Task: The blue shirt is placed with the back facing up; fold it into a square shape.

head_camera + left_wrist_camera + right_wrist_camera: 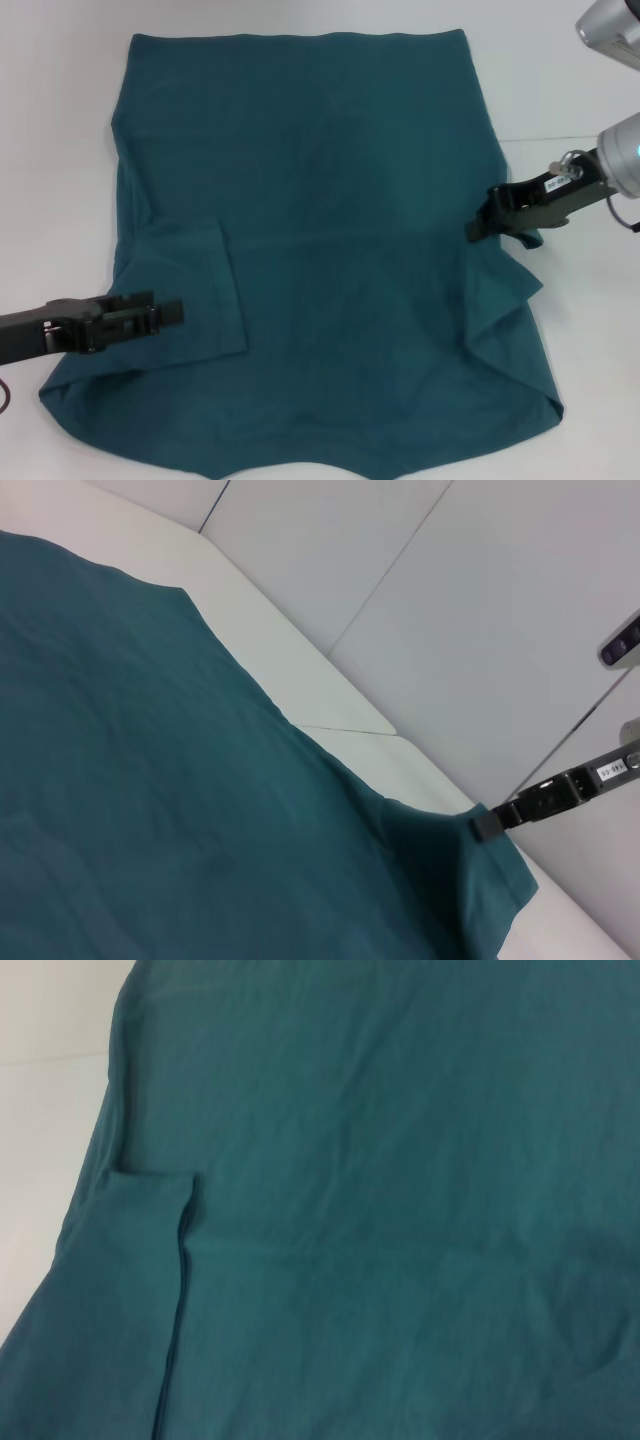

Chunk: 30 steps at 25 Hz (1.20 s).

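Blue shirt (340, 220) lies flat, left sleeve folded inward; right gripper (478, 226) pinches its right sleeve.

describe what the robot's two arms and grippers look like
Both are matte black, blocky and angular. The right gripper carries a small white printed label, bare metal fittings and a thin dark cable, on a silver-grey rounded arm. The left gripper shows only black segments.

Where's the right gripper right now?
In the head view, the right gripper is at the blue shirt's right edge, beside its right sleeve.
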{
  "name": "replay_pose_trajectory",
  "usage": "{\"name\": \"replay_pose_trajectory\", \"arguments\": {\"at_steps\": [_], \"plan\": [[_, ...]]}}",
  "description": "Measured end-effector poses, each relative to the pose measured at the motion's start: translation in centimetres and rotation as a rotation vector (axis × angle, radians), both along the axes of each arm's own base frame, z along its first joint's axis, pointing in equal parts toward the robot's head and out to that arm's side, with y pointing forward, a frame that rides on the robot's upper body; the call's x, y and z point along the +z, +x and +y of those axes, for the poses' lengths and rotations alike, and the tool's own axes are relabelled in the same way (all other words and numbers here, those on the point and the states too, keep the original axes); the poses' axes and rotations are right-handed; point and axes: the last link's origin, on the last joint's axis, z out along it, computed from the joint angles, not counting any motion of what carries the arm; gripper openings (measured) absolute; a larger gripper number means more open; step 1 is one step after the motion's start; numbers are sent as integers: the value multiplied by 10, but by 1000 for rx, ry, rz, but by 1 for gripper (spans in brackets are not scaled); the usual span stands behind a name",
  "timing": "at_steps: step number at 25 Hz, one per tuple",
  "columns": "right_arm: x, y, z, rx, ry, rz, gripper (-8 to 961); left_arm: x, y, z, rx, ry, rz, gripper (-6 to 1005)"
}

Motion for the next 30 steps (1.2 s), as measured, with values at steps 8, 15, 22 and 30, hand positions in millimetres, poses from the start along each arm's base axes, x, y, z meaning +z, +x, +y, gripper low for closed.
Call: {"name": "replay_pose_trajectory", "arguments": {"at_steps": [8, 15, 22, 30], "plan": [[-7, 2, 4, -11, 43, 31, 73, 0, -1, 2, 5, 9, 5, 721], [-19, -3, 4, 2, 15, 35, 84, -1, 1, 3, 2, 8, 4, 723], [-26, -7, 4, 26, -12, -1, 95, -1, 1, 3, 3, 8, 2, 722], [-28, -17, 7, 43, 25, 101, 343, -1, 0, 2, 7, 6, 1, 721]]}}
